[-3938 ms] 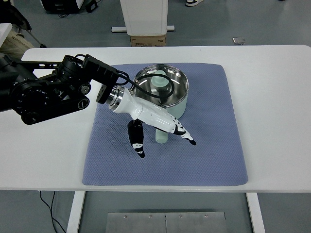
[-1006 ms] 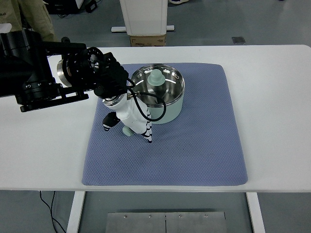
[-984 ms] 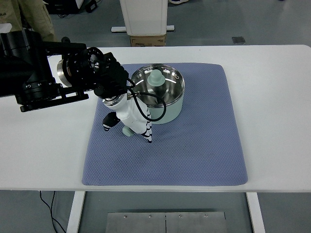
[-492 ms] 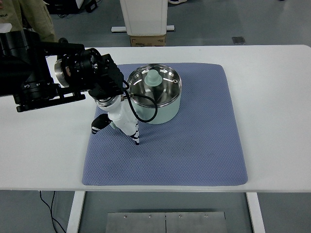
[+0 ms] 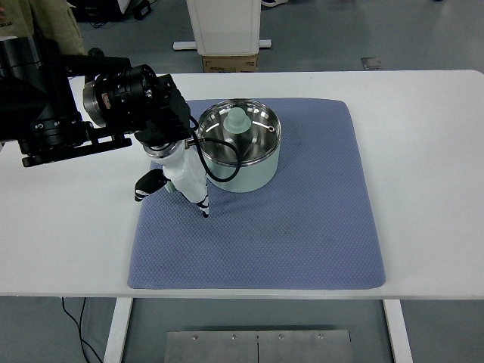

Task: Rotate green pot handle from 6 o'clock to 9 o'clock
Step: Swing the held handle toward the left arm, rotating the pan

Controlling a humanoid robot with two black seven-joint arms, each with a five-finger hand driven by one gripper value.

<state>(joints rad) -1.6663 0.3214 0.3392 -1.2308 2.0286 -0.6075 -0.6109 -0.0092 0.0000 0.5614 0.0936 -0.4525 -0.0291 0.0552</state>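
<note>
Shifted left since 0.5 s ago: green pot (image 5: 240, 150) on the far-left part of the blue mat (image 5: 302, 227), handle hidden under the left hand (image 5: 178, 181) just left of it, grip can't be told, white table (image 5: 431, 151) underneath.

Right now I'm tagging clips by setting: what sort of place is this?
Probably a robotics lab or test room, not a kitchen: a plain white table on a grey floor, one pot on a blue mat, and equipment bases behind the table.
</note>
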